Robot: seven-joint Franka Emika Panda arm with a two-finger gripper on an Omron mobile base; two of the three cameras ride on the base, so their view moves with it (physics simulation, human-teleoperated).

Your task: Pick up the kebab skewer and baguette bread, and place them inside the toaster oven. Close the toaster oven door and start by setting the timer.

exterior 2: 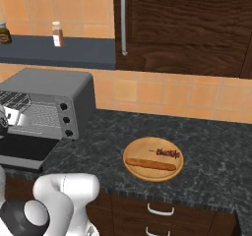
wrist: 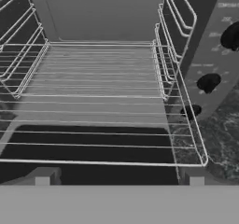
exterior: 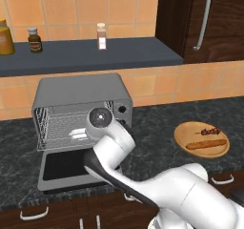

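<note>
The grey toaster oven [exterior: 81, 89] [exterior 2: 49, 80] stands open on the dark counter. Its door [exterior: 62, 166] [exterior 2: 22, 149] lies folded down flat in front. My gripper [wrist: 119, 178] is open just in front of the oven mouth, fingers spread wide with nothing between them, facing the wire rack [wrist: 98, 78]. Three black knobs [wrist: 208, 82] run down the oven's right front. Well to the right, a round wooden plate [exterior: 183, 135] [exterior 2: 133, 151] carries the kebab skewer [exterior: 209, 131] [exterior 2: 167, 153] and, nearer the front, the baguette bread [exterior: 206, 144] [exterior 2: 150, 164].
A dark shelf [exterior: 143, 54] above the oven holds a spice bottle [exterior: 101, 36] and a jar [exterior: 34, 39]. A dark wood cabinet with a long handle [exterior: 205, 18] hangs at the upper right. Drawer handles [exterior 2: 160, 210] line the counter's front edge.
</note>
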